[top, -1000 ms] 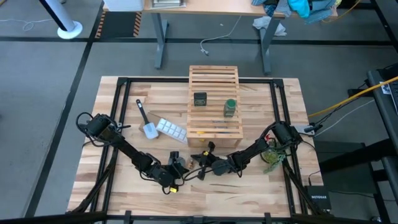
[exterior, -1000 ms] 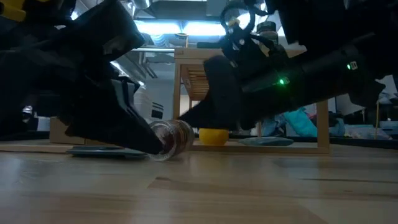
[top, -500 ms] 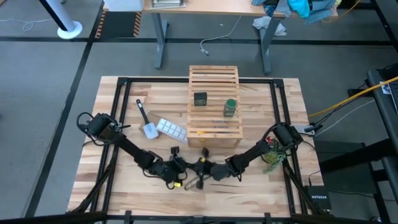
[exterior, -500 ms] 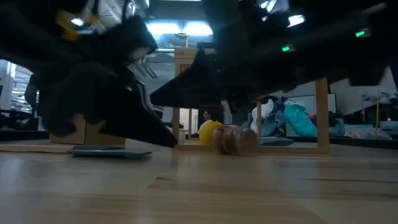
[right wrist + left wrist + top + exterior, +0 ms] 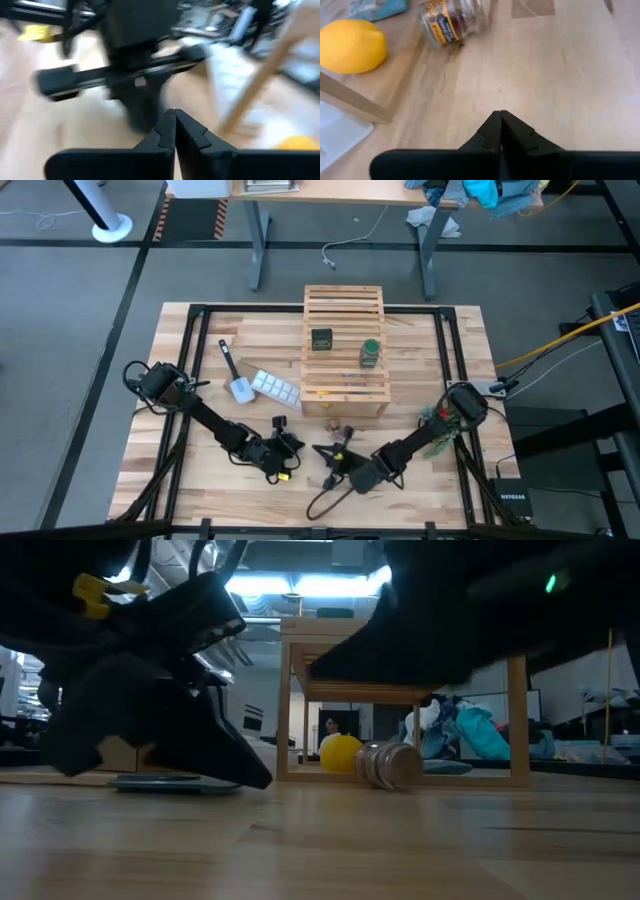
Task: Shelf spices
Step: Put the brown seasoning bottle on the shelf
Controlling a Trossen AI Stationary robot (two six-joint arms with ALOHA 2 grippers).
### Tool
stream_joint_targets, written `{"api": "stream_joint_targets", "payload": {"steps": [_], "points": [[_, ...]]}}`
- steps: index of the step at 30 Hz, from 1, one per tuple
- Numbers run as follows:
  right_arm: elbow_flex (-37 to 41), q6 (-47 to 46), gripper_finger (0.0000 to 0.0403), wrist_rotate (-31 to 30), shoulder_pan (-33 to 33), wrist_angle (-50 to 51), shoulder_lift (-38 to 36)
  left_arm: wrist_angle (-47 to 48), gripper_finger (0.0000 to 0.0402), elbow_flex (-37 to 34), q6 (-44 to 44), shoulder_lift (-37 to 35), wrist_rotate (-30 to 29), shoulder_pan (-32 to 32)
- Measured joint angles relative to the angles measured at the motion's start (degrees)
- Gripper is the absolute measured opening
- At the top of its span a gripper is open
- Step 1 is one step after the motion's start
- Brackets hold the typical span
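Observation:
The tiny clear jar (image 5: 348, 430) with brownish contents lies on its side on the tabletop just in front of the shelf (image 5: 345, 345); it also shows in the low view (image 5: 390, 764) and the left wrist view (image 5: 452, 20). The dark boxy jar (image 5: 321, 339) and the green jar (image 5: 370, 353) stand on the shelf's slats. My left gripper (image 5: 296, 442) is shut, low over the table, to the jar's left and apart from it (image 5: 500, 117). My right gripper (image 5: 325, 452) is shut (image 5: 172, 117), nearer the table's near edge, pointing at the left gripper.
A yellow lemon (image 5: 342, 753) sits under the shelf, just behind the jar. A white ice-cube tray (image 5: 274, 387) and a small spatula (image 5: 235, 375) lie left of the shelf. A flat dark pad (image 5: 175, 783) lies behind the left gripper. A loose cable (image 5: 322, 502) trails near the front edge.
The clear jar, which lay at my left gripper's fingertips, has rolled along the table toward the right and now rests on its side in front of the shelf. My right gripper has drawn back from the jar's spot toward the table's near edge.

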State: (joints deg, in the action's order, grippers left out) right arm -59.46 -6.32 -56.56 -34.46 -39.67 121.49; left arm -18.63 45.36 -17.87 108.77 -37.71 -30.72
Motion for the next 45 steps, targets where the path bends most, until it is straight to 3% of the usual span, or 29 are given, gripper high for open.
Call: {"api": "stream_joint_targets", "payload": {"steps": [7, 15, 19, 37, 45], "points": [[-0.02, -6.38, 0.0007, -13.77, -4.28, 17.95, -5.18, -0.42, 0.0, 0.0, 0.35, 0.0, -0.46, 0.8], [0.11, -32.72, 0.0007, -16.53, -4.99, 42.99, -5.24, -1.14, 0.0, 0.0, 0.53, 0.0, -0.46, 1.71], [0.12, -40.36, 0.0007, -17.19, -3.74, 50.78, -5.24, -2.32, 0.0, 0.0, 1.78, 0.0, -0.44, 1.79], [7.7, -41.33, 0.0007, -13.3, 0.44, 38.18, -5.18, -2.99, 0.0, 0.0, 2.4, 0.0, -0.42, 2.45], [7.76, -36.0, 0.0007, -12.84, 1.99, 32.76, -5.15, -4.4, 0.0, 0.0, 3.66, 0.0, -0.4, 2.45]]}}
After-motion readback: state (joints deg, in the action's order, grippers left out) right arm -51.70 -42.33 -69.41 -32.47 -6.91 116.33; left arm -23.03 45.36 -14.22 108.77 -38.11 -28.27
